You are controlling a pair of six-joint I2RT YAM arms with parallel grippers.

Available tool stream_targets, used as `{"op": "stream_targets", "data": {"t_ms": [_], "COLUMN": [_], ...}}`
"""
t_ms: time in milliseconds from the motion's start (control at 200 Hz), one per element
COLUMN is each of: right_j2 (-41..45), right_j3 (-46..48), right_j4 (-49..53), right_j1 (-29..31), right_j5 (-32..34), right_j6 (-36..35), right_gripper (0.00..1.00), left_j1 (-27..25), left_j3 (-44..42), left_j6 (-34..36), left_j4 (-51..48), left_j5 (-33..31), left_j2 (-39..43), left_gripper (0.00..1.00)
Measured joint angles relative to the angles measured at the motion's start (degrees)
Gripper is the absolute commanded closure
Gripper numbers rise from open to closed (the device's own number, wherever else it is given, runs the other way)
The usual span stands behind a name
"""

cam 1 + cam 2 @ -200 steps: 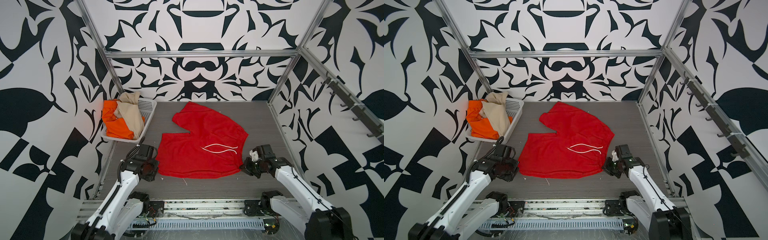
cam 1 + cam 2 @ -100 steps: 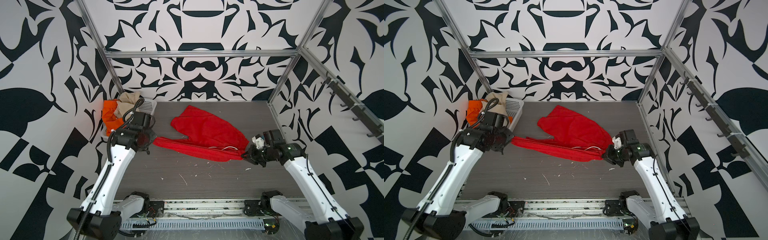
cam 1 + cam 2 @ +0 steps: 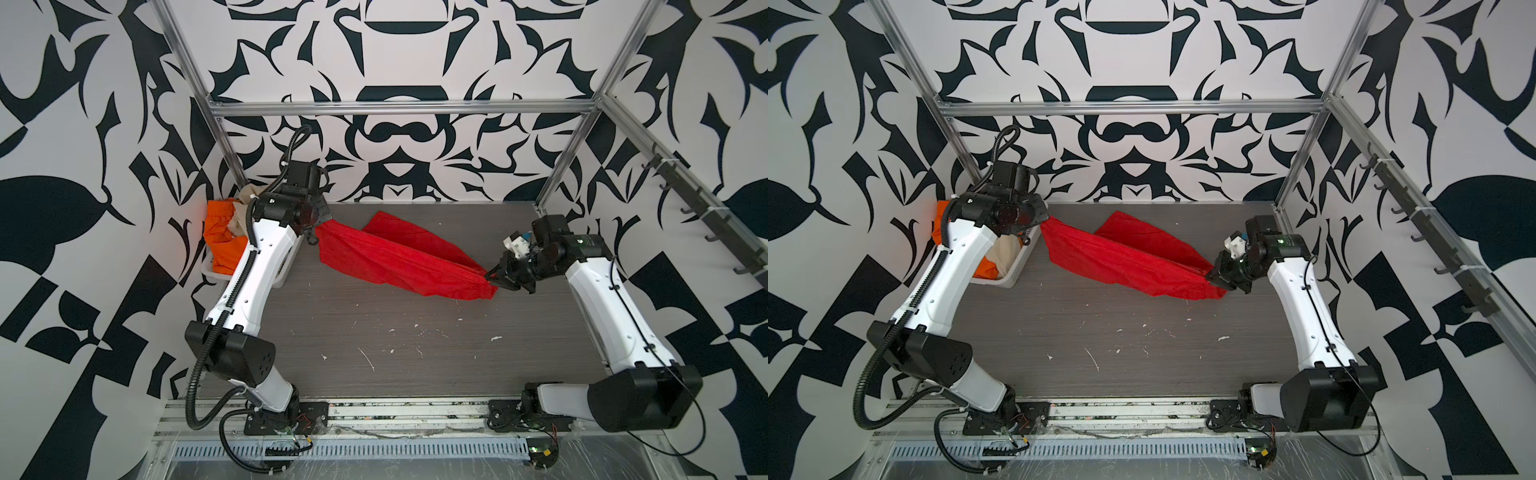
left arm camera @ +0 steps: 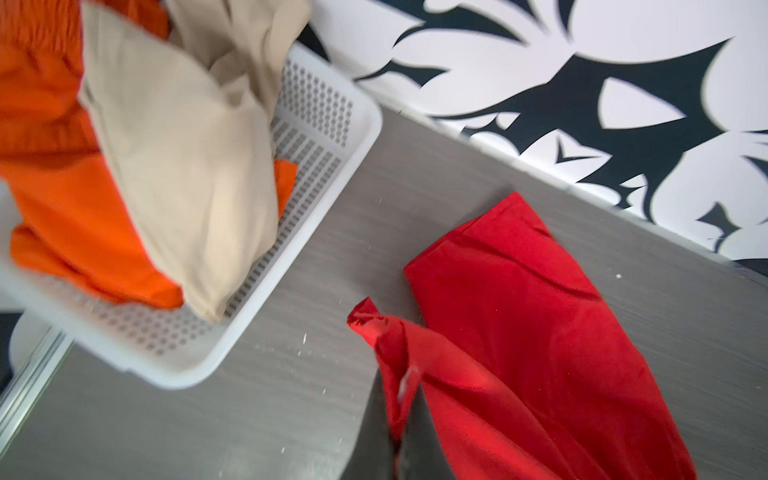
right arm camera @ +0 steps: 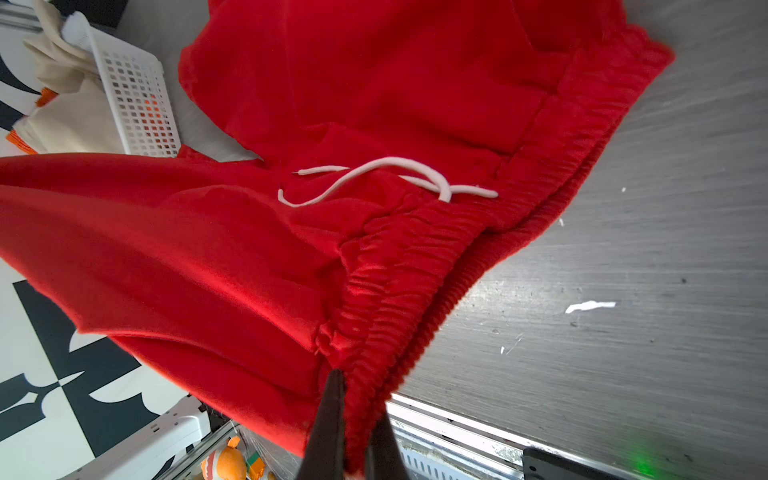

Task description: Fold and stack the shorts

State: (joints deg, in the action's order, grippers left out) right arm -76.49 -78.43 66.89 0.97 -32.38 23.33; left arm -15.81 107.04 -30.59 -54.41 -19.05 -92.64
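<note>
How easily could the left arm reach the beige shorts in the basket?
Probably not yet. The basket is close by and the beige shorts lie uncovered on top, but the left arm has its jaws shut on the red shorts; it must let go first.

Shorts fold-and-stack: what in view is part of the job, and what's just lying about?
Job:
red shorts, pinched at opposite ends by the left gripper and right gripper
orange shorts, in the basket
beige shorts, on top of the orange pair

Lying about:
white basket
white scraps on the table
orange plush toy, beyond the table edge
</note>
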Motion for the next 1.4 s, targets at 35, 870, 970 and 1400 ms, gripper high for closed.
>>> {"op": "stream_targets", "data": {"t_ms": [35, 870, 970, 1400], "right_j2": [-0.7, -9.2, -10.0, -17.4], "right_j3": [-1.2, -6.6, -6.2, -2.6], "right_j4": [0.4, 2.3, 1.6, -2.8], "right_j1": [-0.2, -5.0, -5.8, -9.5], "right_j5": [0.0, -2.4, -3.1, -7.2], "right_j6": [-0.5, -5.4, -5.7, -6.7], "right_gripper": [1.00, 1.00, 1.00, 1.00], "left_j1": [0.0, -0.7, -0.9, -2.0], "left_j3": [0.3, 10.0, 13.4, 27.6], "left_j6": [0.7, 8.0, 8.4, 9.2], "left_j4": [1.3, 11.3, 11.4, 11.8], "left_j5": [0.3, 4.4, 5.1, 6.8], "left_j2": [0.0, -13.6, -16.9, -33.2], "left_gripper": [1.00, 1.00, 1.00, 1.00]}}
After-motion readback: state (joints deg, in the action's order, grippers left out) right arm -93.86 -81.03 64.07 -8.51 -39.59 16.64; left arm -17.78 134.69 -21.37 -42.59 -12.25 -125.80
